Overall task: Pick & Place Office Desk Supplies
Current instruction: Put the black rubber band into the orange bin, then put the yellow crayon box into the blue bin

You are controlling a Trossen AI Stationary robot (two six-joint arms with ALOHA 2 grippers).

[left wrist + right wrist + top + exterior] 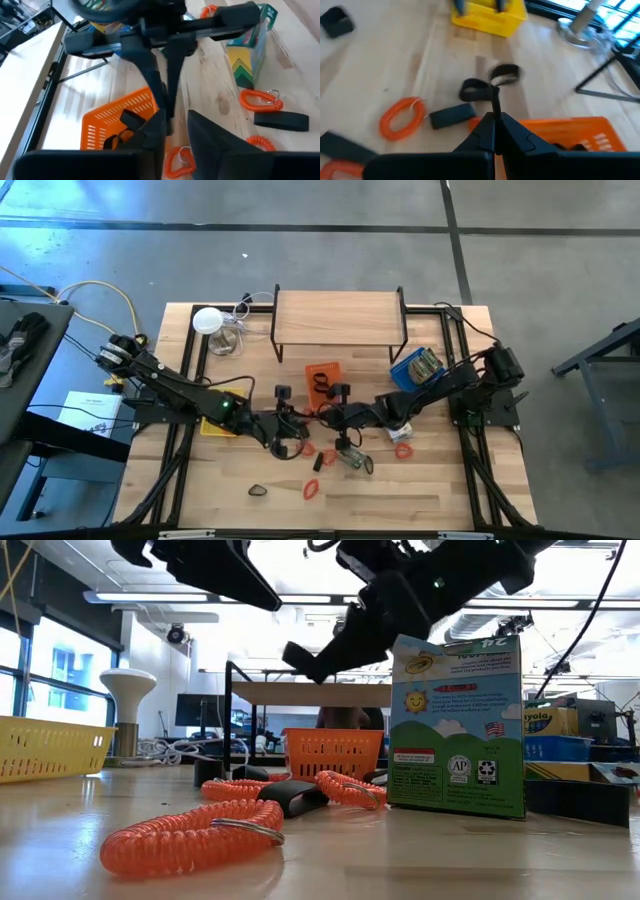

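Overhead, table-level and two wrist cameras all share the orange tray (323,376).

Grey concrete floor (300,240) with dark seams surrounds the pale wooden surface (420,490). Tall windows (60,670) glow at one side, strip lights (150,597) run overhead, and cluttered workbenches (590,730) stand far behind.

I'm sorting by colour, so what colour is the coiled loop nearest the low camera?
Orange-red coiled loop with a silver ring, clearest in the low view.

crayon box (458,725): "24" at top | "Crayola" on side
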